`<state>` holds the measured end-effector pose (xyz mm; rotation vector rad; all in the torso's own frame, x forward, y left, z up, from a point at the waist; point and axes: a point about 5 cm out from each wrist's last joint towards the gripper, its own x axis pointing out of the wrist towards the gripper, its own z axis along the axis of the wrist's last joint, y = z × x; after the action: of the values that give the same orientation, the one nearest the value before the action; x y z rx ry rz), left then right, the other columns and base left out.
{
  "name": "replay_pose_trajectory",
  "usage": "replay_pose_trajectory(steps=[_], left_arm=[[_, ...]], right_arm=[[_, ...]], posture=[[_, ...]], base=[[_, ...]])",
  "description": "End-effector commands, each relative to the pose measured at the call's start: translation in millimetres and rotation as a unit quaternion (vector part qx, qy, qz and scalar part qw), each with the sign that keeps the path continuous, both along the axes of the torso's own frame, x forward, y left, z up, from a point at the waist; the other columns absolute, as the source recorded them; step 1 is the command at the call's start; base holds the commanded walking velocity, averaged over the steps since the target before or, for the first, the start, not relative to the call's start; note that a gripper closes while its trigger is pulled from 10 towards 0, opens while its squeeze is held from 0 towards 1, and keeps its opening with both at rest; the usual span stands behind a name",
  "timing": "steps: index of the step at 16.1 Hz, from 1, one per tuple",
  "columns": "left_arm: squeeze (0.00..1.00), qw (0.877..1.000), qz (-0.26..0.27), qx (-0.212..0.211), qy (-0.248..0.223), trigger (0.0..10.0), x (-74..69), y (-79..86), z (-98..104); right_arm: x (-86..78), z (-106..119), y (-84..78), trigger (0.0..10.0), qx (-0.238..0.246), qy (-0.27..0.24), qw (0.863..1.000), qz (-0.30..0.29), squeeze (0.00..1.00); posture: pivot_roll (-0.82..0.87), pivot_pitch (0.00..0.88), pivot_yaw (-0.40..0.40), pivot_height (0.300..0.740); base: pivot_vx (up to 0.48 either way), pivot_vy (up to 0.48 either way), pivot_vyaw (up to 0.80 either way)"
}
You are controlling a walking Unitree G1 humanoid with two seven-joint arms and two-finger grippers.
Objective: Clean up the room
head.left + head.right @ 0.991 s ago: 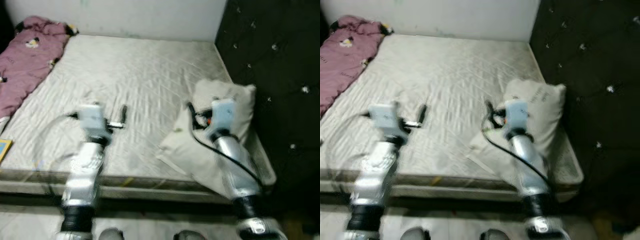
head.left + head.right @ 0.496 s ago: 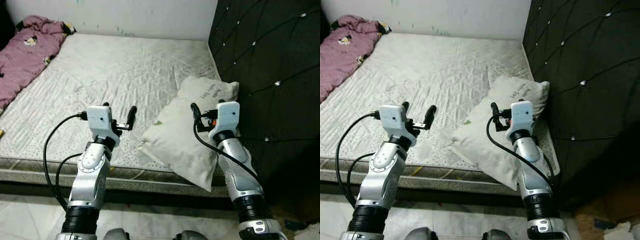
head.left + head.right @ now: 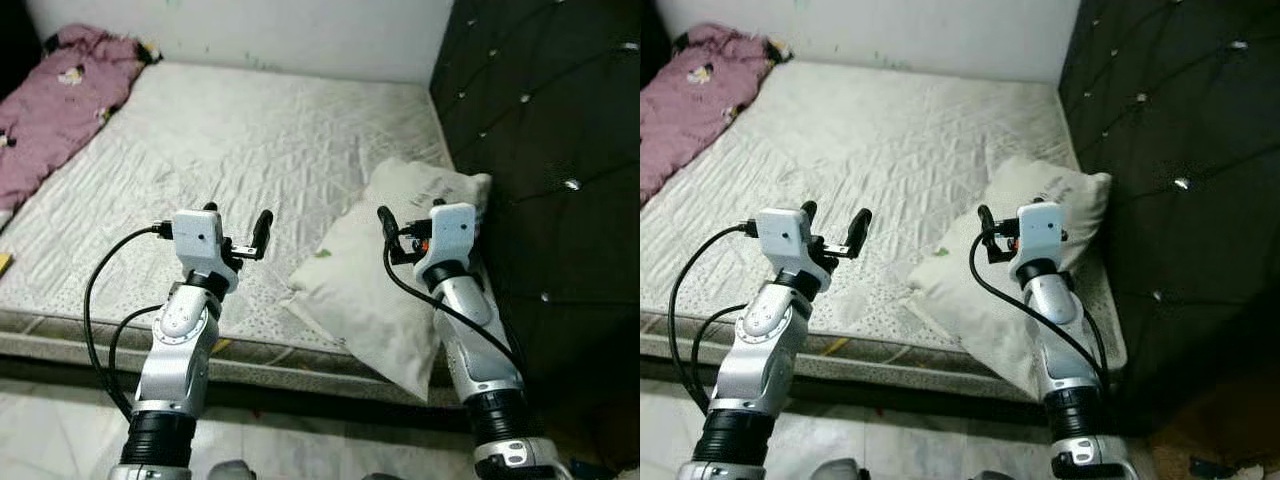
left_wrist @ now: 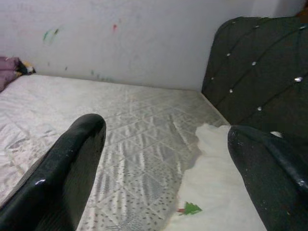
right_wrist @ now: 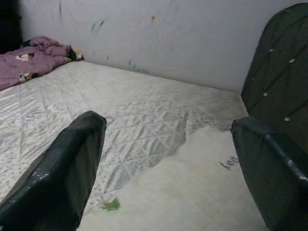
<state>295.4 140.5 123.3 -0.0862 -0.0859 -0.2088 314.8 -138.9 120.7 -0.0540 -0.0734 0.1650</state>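
- Right hand [image 3: 408, 222]: fingers spread, holding nothing, raised over the near part of the pillow [image 3: 385, 280] and not touching it.
- Left hand [image 3: 237, 226]: fingers spread, empty, held above the near edge of the mattress [image 3: 250, 150], just left of the pillow's lower corner.
- Pillow: off-white, soft and slumped, lying askew at the right side of the mattress. Its upper end leans on the dark tufted headboard [image 3: 550, 150]; its lower end overhangs the near edge. A small green mark [image 5: 111, 205] sits near one corner, and dark print [image 5: 230, 163] near the headboard end.
- Mattress: bare, quilted, pale grey with faint stains.
- Blanket [image 3: 55, 110]: pink, crumpled, lying along the far left of the mattress, well apart from both hands.
- Risk, as judged: a one-handed pinch on loose cover fabric may gather cloth alone, so the filling sags and the pillow slides off the near edge to the floor.
- Risk, as judged: pushing the pillow toward the headboard may wedge it in the gap beside the mattress.
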Motion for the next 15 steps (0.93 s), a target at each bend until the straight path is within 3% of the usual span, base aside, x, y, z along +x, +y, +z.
replay_pose_trajectory(steps=[1, 10, 15], left_arm=[[0.00, 1.000, -0.002, 0.000, -0.009, 10.0, 0.1, 0.9, 3.4], [0.00, 1.000, -0.005, 0.001, -0.003, 10.0, 0.0, 1.1, 2.3], [0.00, 1.000, 0.001, 0.002, 0.002, 10.0, 0.9, 2.1, 1.4]], right_arm=[[1.3, 2.6, -0.3, 10.0, -0.003, -0.006, 1.000, 0.002, 0.00], [1.1, 2.2, 0.7, 10.0, -0.002, -0.006, 1.000, 0.002, 0.00], [1.6, 2.1, 0.3, 10.0, -0.001, -0.006, 1.000, 0.001, 0.00]], posture=[[-0.01, 0.000, -0.033, 0.740], [-0.01, 0.000, -0.032, 0.740], [-0.01, 0.000, -0.031, 0.740]], base=[[0.285, 0.000, 0.00], [0.280, 0.000, 0.00], [0.000, 0.000, 0.00]])
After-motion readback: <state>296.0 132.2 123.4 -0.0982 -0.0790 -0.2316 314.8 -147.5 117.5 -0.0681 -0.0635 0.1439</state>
